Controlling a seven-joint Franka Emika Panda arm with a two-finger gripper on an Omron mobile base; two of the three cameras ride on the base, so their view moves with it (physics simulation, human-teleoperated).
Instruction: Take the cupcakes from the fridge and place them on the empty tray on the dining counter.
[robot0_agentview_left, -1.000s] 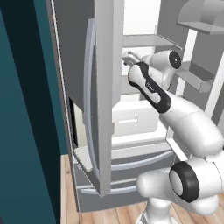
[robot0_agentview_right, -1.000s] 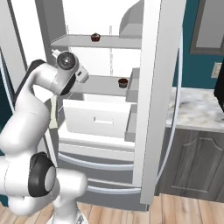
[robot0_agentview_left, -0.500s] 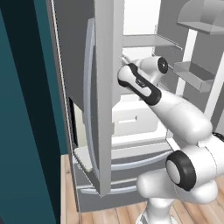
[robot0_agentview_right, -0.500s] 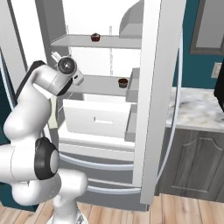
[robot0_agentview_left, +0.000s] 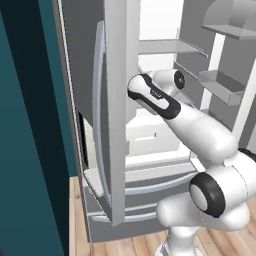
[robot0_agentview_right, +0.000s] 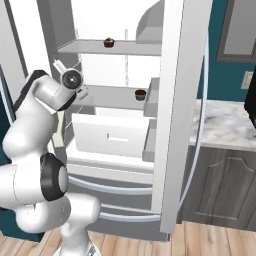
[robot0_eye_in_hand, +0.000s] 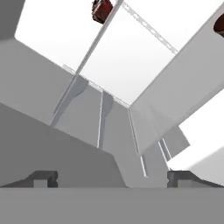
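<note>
No readable text in any view
The fridge (robot0_agentview_right: 170, 100), its white shelves, the drawer front and the marble counter (robot0_agentview_right: 225, 122) carry no legible label, brand, number or sign; the robot arm's black wrist band bears a small printed logo, too small to read

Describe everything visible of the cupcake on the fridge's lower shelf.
The lower cupcake is small, round and dark brown in a dark wrapper. It stands upright near the right end of the lower white shelf inside the open fridge, above the white drawer. Nothing but the shelf touches it. In the hand view just its dark edge shows.
</note>
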